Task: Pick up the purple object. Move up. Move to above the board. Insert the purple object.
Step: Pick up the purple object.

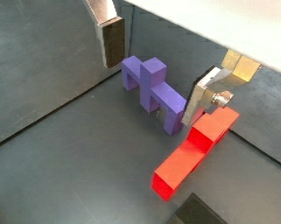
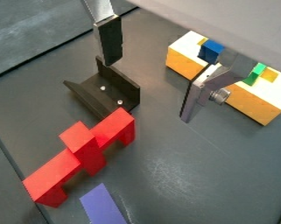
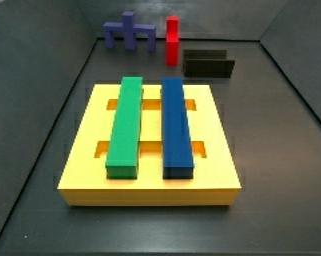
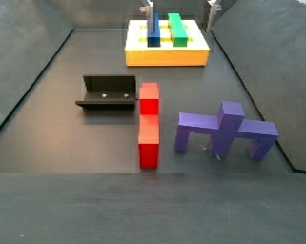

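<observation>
While the gripper [image 1: 160, 66] hangs above the table [image 1: 49, 79] with jaws wide open and empty, the purple object [image 4: 227, 132] sits ungrasped just right of the red piece [image 4: 148, 123], well apart from the board [image 3: 149, 178]. Pick, lift, transfer, insert all remain.

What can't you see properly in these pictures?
- Gripper, open near the purple object: no view shows it whole, so its height is unclear.
- Purple object: small and far in a side view.
- Board: cut off by the edge in a wrist view.
</observation>
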Controlling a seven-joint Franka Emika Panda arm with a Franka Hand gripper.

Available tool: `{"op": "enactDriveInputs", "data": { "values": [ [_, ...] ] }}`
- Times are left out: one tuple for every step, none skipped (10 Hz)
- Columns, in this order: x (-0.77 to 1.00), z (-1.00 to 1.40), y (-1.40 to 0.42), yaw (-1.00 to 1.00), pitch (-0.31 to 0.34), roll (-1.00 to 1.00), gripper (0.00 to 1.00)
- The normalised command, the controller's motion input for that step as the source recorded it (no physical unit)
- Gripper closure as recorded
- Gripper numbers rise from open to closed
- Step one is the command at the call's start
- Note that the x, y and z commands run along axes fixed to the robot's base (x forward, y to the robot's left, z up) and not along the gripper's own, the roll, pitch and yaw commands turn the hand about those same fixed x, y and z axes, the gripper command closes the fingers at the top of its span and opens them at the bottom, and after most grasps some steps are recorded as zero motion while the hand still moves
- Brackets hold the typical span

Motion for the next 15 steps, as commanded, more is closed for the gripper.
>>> {"op": "enactDriveInputs", "data": {
  "values": [
    [0.0, -0.03, 0.0, 0.0, -0.047, -0.02, 0.0],
    [0.0, -0.03, 0.0, 0.0, -0.05, -0.02, 0.0],
    [0.0, -0.03, 0.0, 0.0, -0.053, -0.02, 0.0],
    [0.0, -0.03, 0.0, 0.0, -0.057, -0.02, 0.0],
    [0.0, -0.02, 0.0, 0.0, -0.053, -0.02, 0.0],
    [0.0, -0.01, 0.0, 0.0, -0.05, -0.02, 0.0],
    [0.0, 0.0, 0.0, 0.0, -0.026, -0.01, 0.0],
    [0.0, -0.01, 0.0, 0.0, -0.006, 0.0, 0.0],
    [0.0, 0.0, 0.02, 0.0, 0.0, -0.01, 0.0],
    [0.0, 0.0, 0.12, 0.0, 0.0, -0.01, 0.0],
    [0.04, 0.0, 0.31, 0.0, 0.026, 0.0, 0.0],
    [0.07, 0.0, 0.47, -0.03, 0.051, 0.0, 0.0],
    [0.0, 0.0, 0.52, -0.09, 0.049, 0.0, 0.0],
    [0.0, 0.0, 0.42, -0.13, 0.049, 0.0, 0.0],
    [-0.24, -0.09, 0.56, -0.19, 0.0, -0.01, 0.0]
  ]
}}
